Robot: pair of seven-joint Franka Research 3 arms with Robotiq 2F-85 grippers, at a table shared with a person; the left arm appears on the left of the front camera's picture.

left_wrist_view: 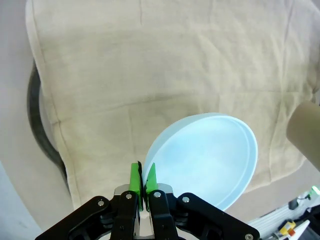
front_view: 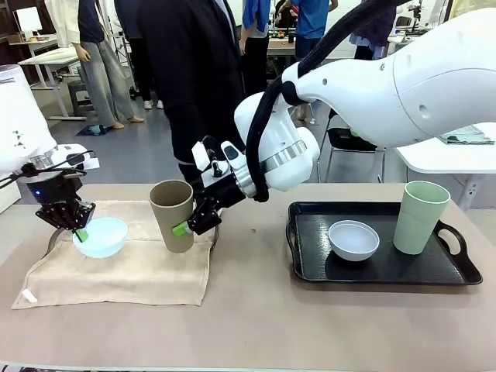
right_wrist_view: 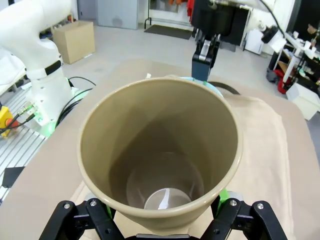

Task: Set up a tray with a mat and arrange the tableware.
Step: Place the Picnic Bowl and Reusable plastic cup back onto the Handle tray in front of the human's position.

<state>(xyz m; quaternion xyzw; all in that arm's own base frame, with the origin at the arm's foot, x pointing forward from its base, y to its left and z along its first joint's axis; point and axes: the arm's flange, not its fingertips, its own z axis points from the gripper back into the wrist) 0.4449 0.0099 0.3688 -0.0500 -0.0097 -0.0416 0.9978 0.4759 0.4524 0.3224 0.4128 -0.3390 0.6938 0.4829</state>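
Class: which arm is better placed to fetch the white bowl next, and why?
Probably right: the white bowl sits on the robot's right; the left claw pinches the blue bowl far left. The right claw must release the tan cup first.

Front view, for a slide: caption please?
Left end effector pinches pale blue bowl; right end effector grips tan cup.

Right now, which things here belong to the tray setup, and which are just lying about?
Job: black tray, beige mat, pale blue bowl, white bowl, tan cup, pale green cup.
Lying about: cardboard box, folded teal cloth.
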